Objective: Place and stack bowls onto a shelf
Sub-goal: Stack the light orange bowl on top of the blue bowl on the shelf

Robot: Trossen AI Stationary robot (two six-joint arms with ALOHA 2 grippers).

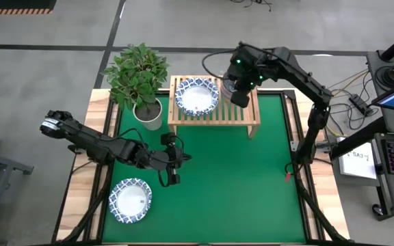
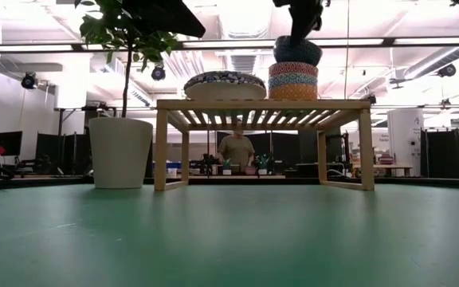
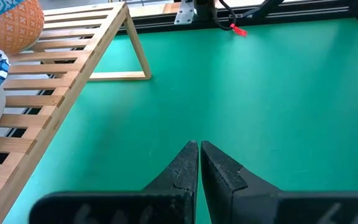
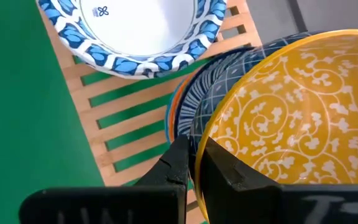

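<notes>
High view, left to right: one wide white bowl (image 1: pixel 130 200) lay on the green desk (image 1: pixel 238 184) near its front-left corner. The left claw (image 1: pixel 169 179) hovered just beside it, fingers pressed together and empty. On the shelf (image 1: pixel 213 117), a second white bowl (image 1: pixel 197 98) sat at the left end. The right claw (image 1: pixel 241 96) gripped the rim of the golden yellow bowl (image 4: pixel 303 124), apparently seating it on the small-bowl stack (image 2: pixel 294 80). Next move: release, then lift straight up. Open slats remained at the shelf's right end.
</notes>
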